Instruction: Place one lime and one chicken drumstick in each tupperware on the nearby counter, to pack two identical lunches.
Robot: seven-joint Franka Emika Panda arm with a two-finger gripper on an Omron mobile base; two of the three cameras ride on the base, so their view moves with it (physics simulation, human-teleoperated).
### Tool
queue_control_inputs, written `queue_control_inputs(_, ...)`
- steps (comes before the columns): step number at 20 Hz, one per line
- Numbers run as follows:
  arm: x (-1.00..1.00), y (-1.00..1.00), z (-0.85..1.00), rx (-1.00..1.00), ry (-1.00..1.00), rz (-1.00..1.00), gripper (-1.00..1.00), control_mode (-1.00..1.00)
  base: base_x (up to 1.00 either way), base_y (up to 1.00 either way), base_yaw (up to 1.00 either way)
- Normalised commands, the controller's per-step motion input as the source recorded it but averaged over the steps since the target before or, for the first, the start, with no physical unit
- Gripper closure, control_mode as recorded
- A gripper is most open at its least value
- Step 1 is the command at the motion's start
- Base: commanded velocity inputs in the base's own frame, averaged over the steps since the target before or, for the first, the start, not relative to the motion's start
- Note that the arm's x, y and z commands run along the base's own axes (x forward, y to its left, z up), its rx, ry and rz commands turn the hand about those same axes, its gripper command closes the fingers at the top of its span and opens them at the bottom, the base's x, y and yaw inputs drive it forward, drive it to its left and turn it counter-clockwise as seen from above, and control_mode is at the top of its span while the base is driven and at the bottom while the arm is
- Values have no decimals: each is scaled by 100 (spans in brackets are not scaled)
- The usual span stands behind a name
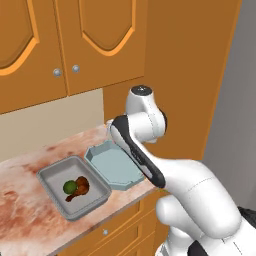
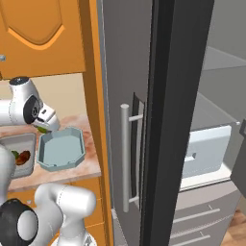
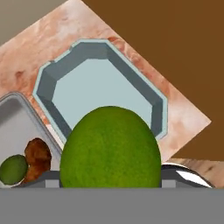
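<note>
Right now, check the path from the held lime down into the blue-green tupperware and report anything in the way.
Nothing visible blocks it. The lime sits in the jaws above the octagonal tupperware, whose inside is bare. The grey tupperware, already holding a lime and a drumstick, lies beside it, off the path.

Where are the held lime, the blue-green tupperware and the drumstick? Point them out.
held lime [image 3: 109,146], hand view, middle of its green skin.
blue-green tupperware [image 1: 116,166], left base view, bare floor.
drumstick [image 1: 81,186], left base view, meaty end, in the grey tupperware [image 1: 52,175], point on its bare floor.
</note>
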Motion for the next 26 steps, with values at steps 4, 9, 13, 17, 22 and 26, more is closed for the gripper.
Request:
queue_control_inputs(4, 96, 13, -95, 0, 11, 9, 100, -100, 0, 0, 0)
queue_control_inputs(9, 57, 30, -66, 2, 16, 8, 100, -100, 0, 0, 0)
queue_control_inputs(13, 32, 26, -67, 0, 21, 2, 100, -100, 0, 0, 0)
queue_control_inputs(17, 36, 12, -57, -8, 20, 0, 100, -100, 0, 0, 0)
queue_control_inputs(22, 54, 0, -37, -18, 5, 0, -100, -100, 0, 0, 0)
queue_control_inputs(26, 3, 0, 0, 0, 1, 0, -100, -100, 0, 0, 0)
